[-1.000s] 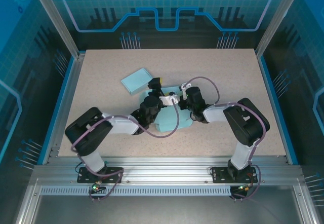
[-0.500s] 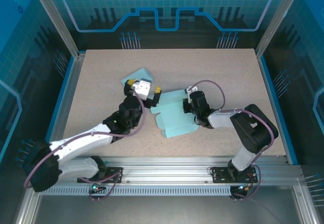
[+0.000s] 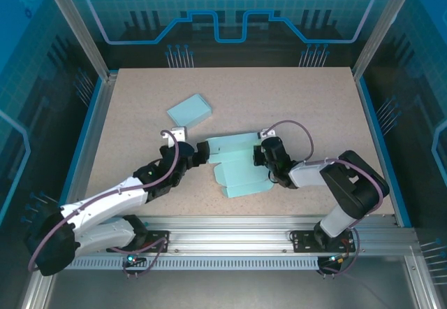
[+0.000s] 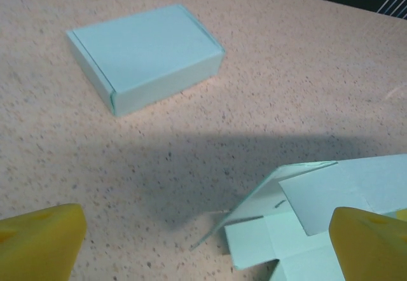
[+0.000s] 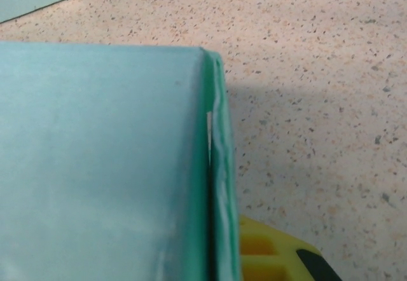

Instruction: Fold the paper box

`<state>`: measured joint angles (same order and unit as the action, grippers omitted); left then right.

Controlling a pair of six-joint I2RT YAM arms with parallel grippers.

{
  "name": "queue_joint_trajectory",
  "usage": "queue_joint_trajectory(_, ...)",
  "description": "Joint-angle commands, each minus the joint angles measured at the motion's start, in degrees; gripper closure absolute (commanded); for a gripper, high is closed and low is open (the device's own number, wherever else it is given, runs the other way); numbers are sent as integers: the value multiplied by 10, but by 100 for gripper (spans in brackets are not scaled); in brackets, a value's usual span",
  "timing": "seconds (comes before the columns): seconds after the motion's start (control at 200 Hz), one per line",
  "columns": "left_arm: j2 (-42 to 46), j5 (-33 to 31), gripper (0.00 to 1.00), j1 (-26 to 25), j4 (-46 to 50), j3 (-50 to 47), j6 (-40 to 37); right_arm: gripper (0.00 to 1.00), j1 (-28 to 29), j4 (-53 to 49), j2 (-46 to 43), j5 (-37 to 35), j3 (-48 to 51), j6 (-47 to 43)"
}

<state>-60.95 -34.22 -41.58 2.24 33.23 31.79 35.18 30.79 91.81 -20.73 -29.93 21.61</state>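
Speckled table (image 3: 314,113) holds one folded box (image 3: 189,110) and one flat blank (image 3: 237,173); left claw (image 3: 198,152) gapes empty, right claw (image 3: 260,154) pinches it.

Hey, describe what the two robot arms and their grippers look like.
The left arm and right arm both have bulky black joint housings joined by white links, each trailed by a looping purple cable. The left gripper is black with yellow fingertips; the right gripper is black with a yellow finger too.

One camera looks down from high behind the near edge, taking in the whole worktop (image 3: 314,99). Each wrist camera skims low and close across it; all three share the paper box (image 3: 237,169).
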Motion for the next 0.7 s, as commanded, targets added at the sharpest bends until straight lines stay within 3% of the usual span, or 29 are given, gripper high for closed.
queue_joint_trajectory(0.0, -4, 46, 1, 13, -36, -11, 37, 100, 32, -33, -15, -60, 10, 22)
queue_joint_trajectory(0.305, -84, 118, 1, 72, -74, 5, 58, 100, 51, -63, -37, -95, 3, 29)
queue_joint_trajectory(0.695, -147, 152, 1, 73, -64, 23, 50, 100, 51, -70, -38, -85, -4, 30)
